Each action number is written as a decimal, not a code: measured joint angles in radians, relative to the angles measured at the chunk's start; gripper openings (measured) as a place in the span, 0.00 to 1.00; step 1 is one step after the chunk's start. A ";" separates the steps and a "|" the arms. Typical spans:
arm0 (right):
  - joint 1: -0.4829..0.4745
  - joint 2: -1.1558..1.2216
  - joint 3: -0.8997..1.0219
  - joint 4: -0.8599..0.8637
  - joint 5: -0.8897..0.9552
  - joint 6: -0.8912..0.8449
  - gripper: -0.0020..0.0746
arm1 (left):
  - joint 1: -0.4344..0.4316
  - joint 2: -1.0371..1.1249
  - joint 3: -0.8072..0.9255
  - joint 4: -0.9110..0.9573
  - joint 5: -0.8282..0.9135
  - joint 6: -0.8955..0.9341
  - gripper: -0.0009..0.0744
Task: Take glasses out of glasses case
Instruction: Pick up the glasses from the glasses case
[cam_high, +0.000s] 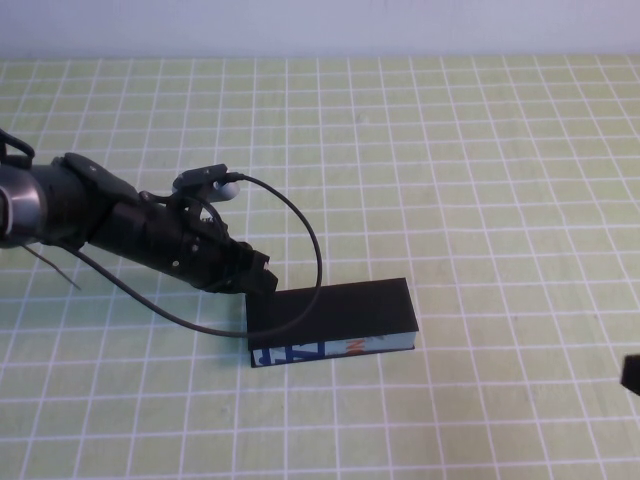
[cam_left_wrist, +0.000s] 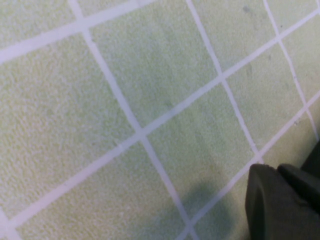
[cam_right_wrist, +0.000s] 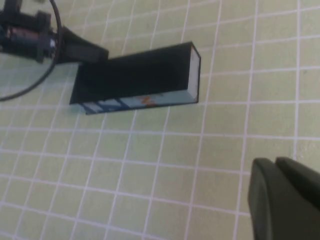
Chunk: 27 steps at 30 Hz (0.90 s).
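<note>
The glasses case (cam_high: 330, 310) lies closed on the green mat, with its black lid on top and its light-blue printed side facing me. It also shows in the right wrist view (cam_right_wrist: 135, 75). The glasses are hidden. My left gripper (cam_high: 262, 282) is shut and empty, low at the case's left rear corner; I cannot tell if it touches the case. The left wrist view shows its fingertips (cam_left_wrist: 265, 175) together over bare mat. My right gripper (cam_high: 632, 372) is shut and empty at the right edge, well apart from the case; its fingertips (cam_right_wrist: 265, 170) are together.
A black cable (cam_high: 305, 230) loops from the left wrist down over the case's left end. The green grid mat (cam_high: 450, 180) covers the table. A white wall (cam_high: 320, 25) runs along the far edge.
</note>
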 joint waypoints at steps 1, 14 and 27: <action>0.000 0.051 -0.027 0.000 0.021 -0.028 0.00 | 0.000 0.000 0.000 0.000 0.000 0.000 0.01; 0.355 0.626 -0.399 -0.024 -0.046 -0.244 0.00 | 0.000 0.000 0.000 0.003 -0.010 0.000 0.01; 0.684 0.939 -0.571 -0.478 -0.171 -0.385 0.20 | 0.000 0.000 0.000 0.003 -0.019 -0.002 0.01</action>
